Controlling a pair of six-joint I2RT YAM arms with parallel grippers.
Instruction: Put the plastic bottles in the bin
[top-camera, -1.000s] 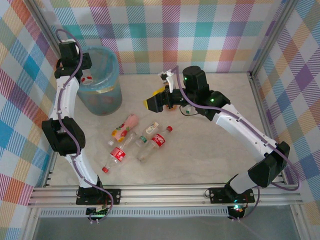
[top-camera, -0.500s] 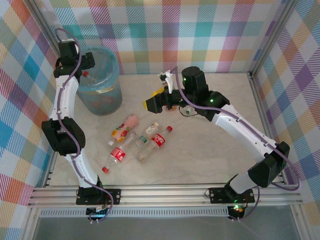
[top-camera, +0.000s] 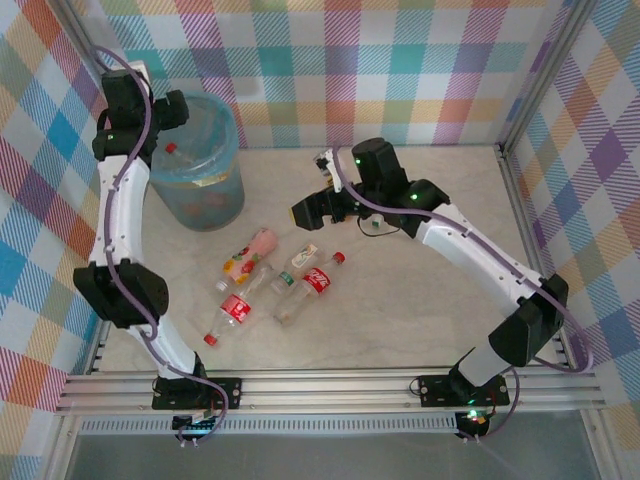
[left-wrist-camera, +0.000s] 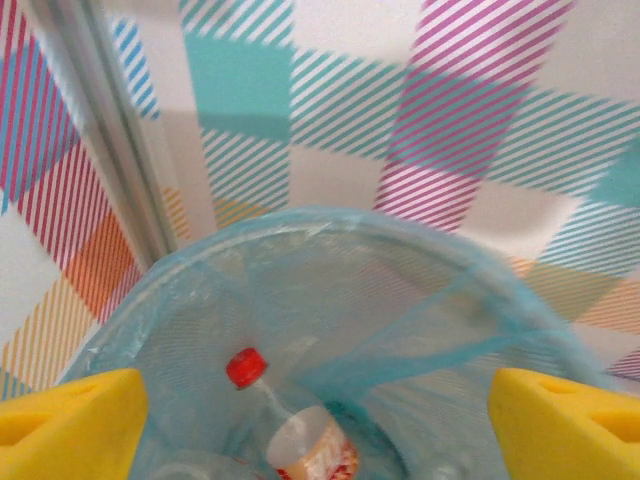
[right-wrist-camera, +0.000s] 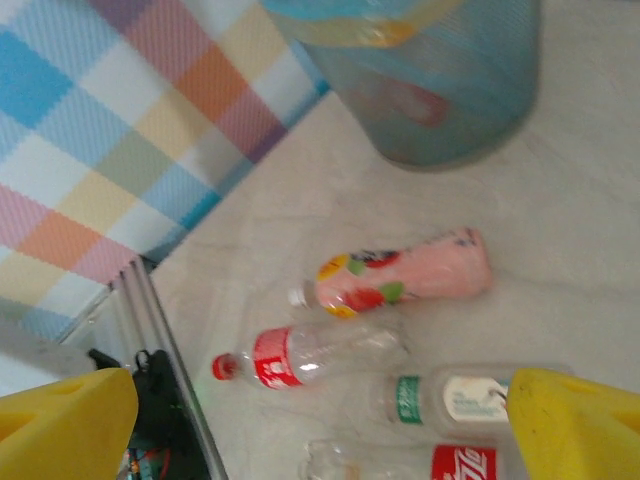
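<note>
Though partly done, unfinished: red-capped clear plastic bottle inside round blue-bagged bin, at least 4 plastic bottles on beige desk; left hand, right hand open, empty.

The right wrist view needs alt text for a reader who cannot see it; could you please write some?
Four plastic bottles lie on the pale table below the open right gripper: one pink, one red-capped with a red label, one green-and-white, one red-labelled at the bottom edge. The blue-lined bin stands beyond them, near the plaid wall.
</note>
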